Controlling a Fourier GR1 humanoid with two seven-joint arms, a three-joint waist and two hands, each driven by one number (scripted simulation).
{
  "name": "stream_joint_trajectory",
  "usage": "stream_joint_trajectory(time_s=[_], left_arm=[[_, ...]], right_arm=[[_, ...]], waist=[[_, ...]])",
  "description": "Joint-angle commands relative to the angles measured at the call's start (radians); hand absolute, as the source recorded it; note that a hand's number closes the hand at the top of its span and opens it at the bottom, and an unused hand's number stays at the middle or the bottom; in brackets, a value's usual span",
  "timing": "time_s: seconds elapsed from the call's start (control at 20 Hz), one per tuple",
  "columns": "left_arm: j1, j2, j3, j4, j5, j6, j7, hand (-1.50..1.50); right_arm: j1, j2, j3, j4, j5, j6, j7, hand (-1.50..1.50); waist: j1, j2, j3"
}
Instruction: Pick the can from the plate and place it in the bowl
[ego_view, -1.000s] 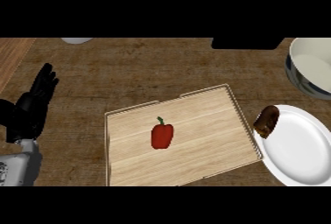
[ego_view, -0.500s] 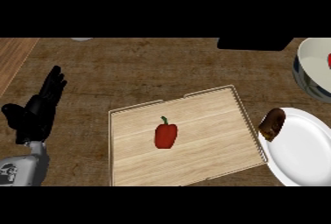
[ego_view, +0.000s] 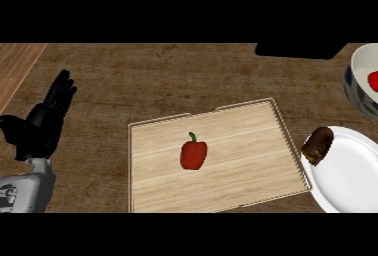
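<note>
Lit softly and evenly, fairly dim across the dark brown counter (ego_view: 162, 75). Brightest on the white plate (ego_view: 351, 175) at lower right and inside the bowl (ego_view: 360, 62) at the upper right edge, both pale and flat. Mid-toned and matte over the wooden tray (ego_view: 244, 150), with the red bell pepper (ego_view: 193, 155) saturated at centre. Darkest at the left hand (ego_view: 38, 132), near-black by the left edge, and at the food-like item, dark brown against the plate.
</note>
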Motion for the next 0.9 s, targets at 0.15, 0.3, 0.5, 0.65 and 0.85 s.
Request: stream_joint_trajectory(time_s=[0.15, 0.3, 0.5, 0.65, 0.85], left_arm=[[-0.004, -0.017, -0.012, 0.004, -0.006, 0.006, 0.0, 0.0], [0.0, -0.011, -0.013, -0.01, -0.005, -0.003, -0.006, 0.0], [0.008, 0.0, 0.008, -0.015, 0.015, -0.012, -0.005, 0.0], [0.004, -0.004, 0.013, 0.01, 0.011, -0.005, -0.012, 0.0], [0.007, -0.013, 0.001, 0.011, -0.011, 0.012, -0.013, 0.0]], right_arm=[[-0.021, -0.006, 0.048, 0.163, 0.074, 0.046, -0.06, -1.5], [-0.06, 0.013, 0.015, 0.203, 0.039, 0.11, -0.105, -1.5], [-0.097, -0.017, -0.137, 0.278, -0.121, 0.283, -0.131, -1.5], [-0.118, -0.031, -0.251, 0.327, -0.238, 0.366, -0.122, -1.5], [-0.13, -0.092, -0.336, 0.387, -0.326, 0.48, -0.03, -1.5]], waist=[[0.013, 0.012, 0.004], [0.017, 0.007, 0.005], [0.01, 0.004, 0.007], [-0.008, 0.007, 0.008], [-0.02, 0.008, 0.008]])
